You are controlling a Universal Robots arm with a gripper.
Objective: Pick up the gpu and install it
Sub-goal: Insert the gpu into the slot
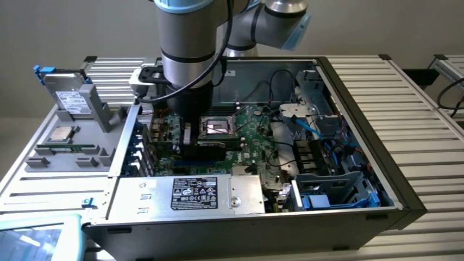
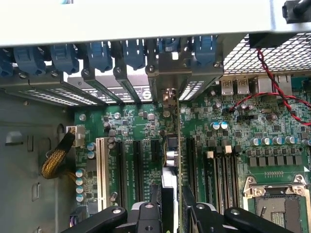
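Observation:
The gpu (image 2: 179, 160) stands on edge over the motherboard's black expansion slots (image 2: 138, 170). I see it edge-on as a thin green board with a dark cooler (image 2: 168, 191) on one face. Its silver bracket (image 2: 167, 80) sits against the case's rear slot openings. My gripper (image 2: 171, 206) is shut on the card, one black finger (image 2: 154, 206) on each side. In the exterior view the gripper (image 1: 190, 142) reaches straight down into the open computer case (image 1: 362, 98), and the gpu (image 1: 165, 144) stands by the case wall on that view's left.
Blue slot latches (image 2: 102, 53) line the rear wall. A white slot (image 2: 101, 165) and a yellow braided cable (image 2: 56, 160) lie beside the slots, and the CPU socket (image 1: 217, 128) is close by. Outside the case, a grey tray holds a hard drive (image 1: 73, 100) and a CPU chip (image 1: 62, 134).

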